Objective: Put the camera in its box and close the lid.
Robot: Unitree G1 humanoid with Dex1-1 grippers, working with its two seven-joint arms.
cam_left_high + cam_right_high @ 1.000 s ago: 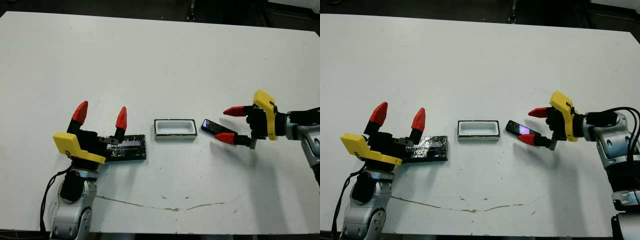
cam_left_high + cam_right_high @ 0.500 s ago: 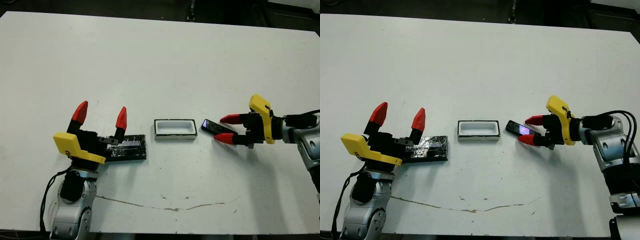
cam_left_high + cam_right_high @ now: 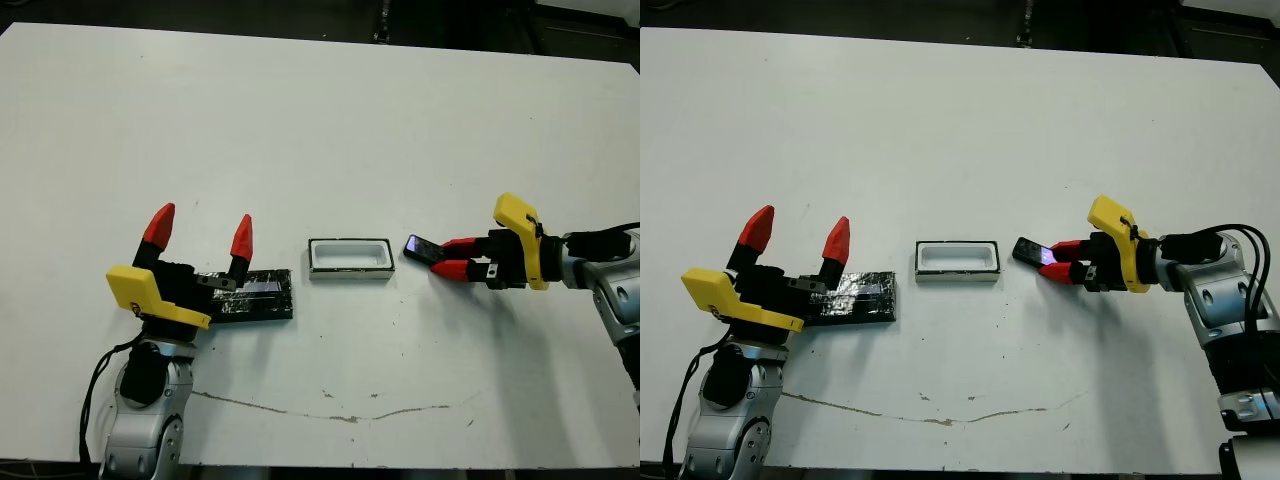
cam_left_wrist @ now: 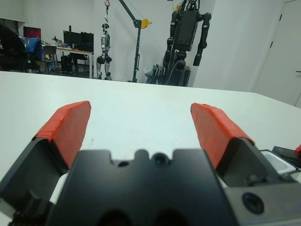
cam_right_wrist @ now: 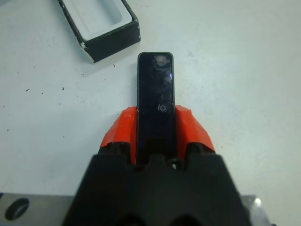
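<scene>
- The camera (image 5: 155, 99) is clamped in the right claw (image 3: 452, 257), long axis along the fingers, free end pointed toward the box (image 3: 349, 258).
- The left claw (image 3: 198, 232) is held spread apart above the lid (image 3: 262, 296).

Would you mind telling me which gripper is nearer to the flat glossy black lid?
The left. The left gripper hangs open right at the flat glossy black lid's left end; the right gripper is far across the table, beyond the white tray, shut on the small black camera.

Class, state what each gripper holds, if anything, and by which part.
The right gripper clamps the camera by its long edges, near one end. The left gripper holds nothing.
</scene>
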